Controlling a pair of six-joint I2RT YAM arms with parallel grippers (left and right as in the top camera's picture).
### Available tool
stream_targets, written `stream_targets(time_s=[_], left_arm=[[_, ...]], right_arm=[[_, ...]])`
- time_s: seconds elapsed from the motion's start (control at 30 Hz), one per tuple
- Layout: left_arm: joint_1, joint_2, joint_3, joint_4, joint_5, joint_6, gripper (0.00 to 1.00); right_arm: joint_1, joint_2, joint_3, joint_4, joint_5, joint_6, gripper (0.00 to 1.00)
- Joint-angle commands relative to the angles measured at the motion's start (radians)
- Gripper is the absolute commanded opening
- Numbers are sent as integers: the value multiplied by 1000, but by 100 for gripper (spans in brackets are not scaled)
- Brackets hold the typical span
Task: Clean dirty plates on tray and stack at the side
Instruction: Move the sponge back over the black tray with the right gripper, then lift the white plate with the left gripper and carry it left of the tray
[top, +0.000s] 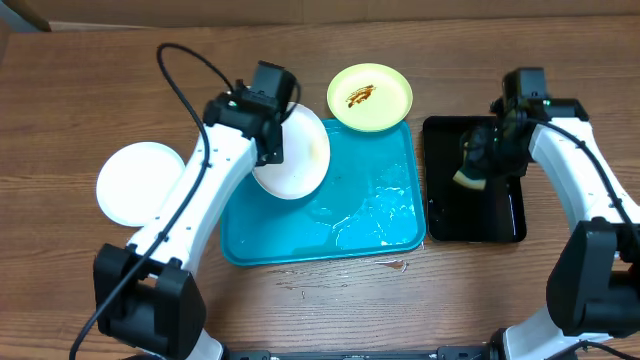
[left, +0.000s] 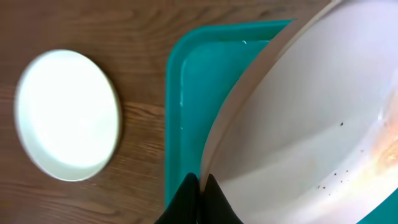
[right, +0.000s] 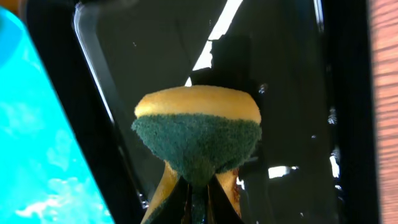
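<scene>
My left gripper (top: 272, 140) is shut on the rim of a white plate (top: 296, 155), holding it tilted above the left part of the turquoise tray (top: 380, 235); in the left wrist view the gripper (left: 200, 186) pinches the plate (left: 311, 124) over the tray (left: 193, 93). A second white plate (top: 138, 182) lies on the table left of the tray and also shows in the left wrist view (left: 67, 115). A pale yellow-green plate (top: 370, 97) with a brown smear rests at the tray's far edge. My right gripper (right: 199, 193) is shut on a yellow-green sponge (right: 198, 134) over the black tray (top: 475, 220).
The turquoise tray's floor is wet with water film. The black tray (right: 292, 74) stands right of it, also wet. Bare wooden table (top: 60, 100) surrounds both. A black cable loops above my left arm.
</scene>
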Motion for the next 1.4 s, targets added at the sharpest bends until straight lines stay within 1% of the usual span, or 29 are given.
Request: stream_targets(time_s=[0.0, 0.13, 0.27, 0.4, 0.5, 0.77, 0.9, 1.03, 1.1, 1.23, 1.37], left_arm=[[-53, -29, 21, -9, -208, 2, 4], [-105, -29, 21, -14, -329, 1, 4], [-159, -29, 21, -13, -441, 1, 4], [-204, -29, 21, -14, -504, 1, 4], [-235, -29, 21, -14, -542, 1, 4], [-286, -29, 21, -21, -629, 1, 4], [-286, -29, 21, -42, -659, 1, 4], [-286, -29, 21, -46, -721, 0, 4], [-286, -29, 21, -47, -727, 1, 4], [-286, -29, 21, -46, -727, 0, 4], [-286, -29, 21, -47, -727, 1, 4]], right_arm=[[-2, 3, -56, 42, -48, -35, 4], [-2, 3, -126, 105, -46, -33, 4], [-2, 3, -193, 171, -39, 15, 4], [-2, 4, -260, 229, -13, 108, 4], [-2, 4, -282, 250, -13, 109, 4], [-2, 3, -269, 245, -48, 109, 4], [-2, -10, -156, 128, -51, 101, 4], [-2, -36, -22, 23, -51, 100, 4], [-2, -38, 11, -3, -51, 60, 4], [-2, -29, -13, 4, -39, 1, 4], [-2, -9, -92, 77, -35, -2, 4]])
